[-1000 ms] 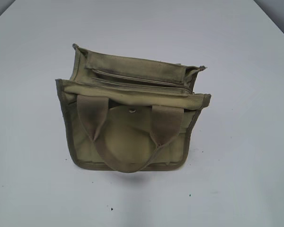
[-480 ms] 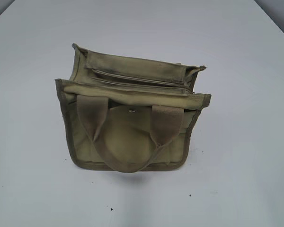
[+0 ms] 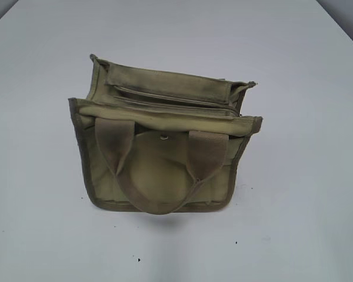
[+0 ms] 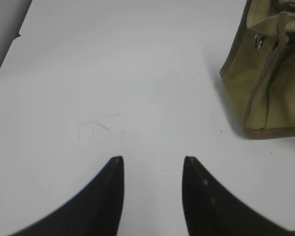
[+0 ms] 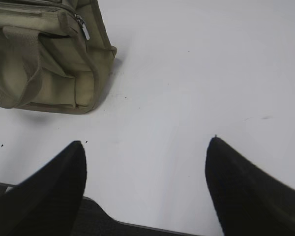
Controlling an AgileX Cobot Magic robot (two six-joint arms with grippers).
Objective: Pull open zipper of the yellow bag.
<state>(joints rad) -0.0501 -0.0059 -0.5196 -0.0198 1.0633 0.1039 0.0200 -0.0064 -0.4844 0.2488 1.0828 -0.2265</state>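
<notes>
- The yellow bag (image 3: 162, 147) is standing mid-frame on the white table (image 3: 306, 176), nothing showing inside.
- Its zipper (image 3: 170, 107) is lying closed, silver pull (image 5: 83, 27) at one end.
- My left gripper (image 4: 152, 164) and right gripper (image 5: 145, 147) are hanging apart, grasping nothing.

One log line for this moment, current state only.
phase: pre-approach | yellow bag: upright on table | zipper: untouched | left gripper: open, empty | right gripper: open, empty

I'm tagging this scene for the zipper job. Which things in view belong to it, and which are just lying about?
Belongs to the job:
- yellow bag, standing on the table
- zipper along its top
- silver pull tab at the zipper's end
- left pincer, open, off the bag
- right pincer, open, off the bag

Just there:
- white table
- snap button
</notes>
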